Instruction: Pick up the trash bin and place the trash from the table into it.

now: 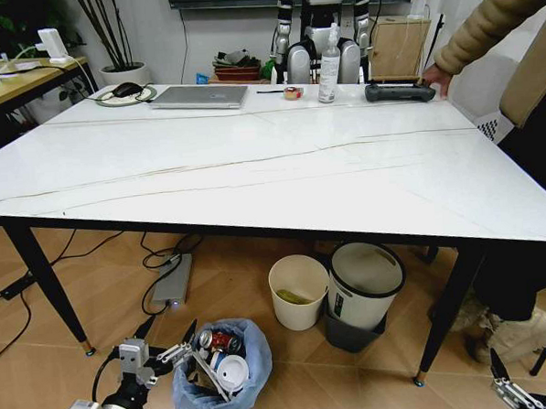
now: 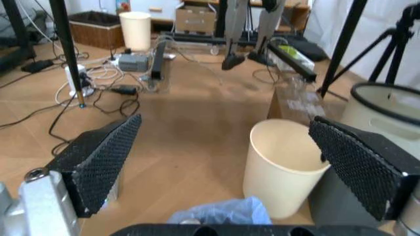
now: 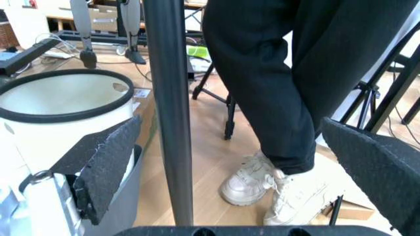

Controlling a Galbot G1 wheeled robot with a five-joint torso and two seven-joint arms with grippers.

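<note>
White tabletop [image 1: 252, 160] carries no litter now; the trash [image 1: 224, 354] already sits inside the trash bin [image 1: 222, 372] on the floor, just beside the left end effector [image 1: 175, 349], whose fingers are spread. The right end effector [image 1: 530, 388] hangs low, also spread. Collecting looks finished; the next move only calls for backing the left arm clear.

trash bin [image 1: 222, 372]: blue-lined, upright on floor | trash [image 1: 222, 352]: inside | table [image 1: 252, 160]: white
</note>
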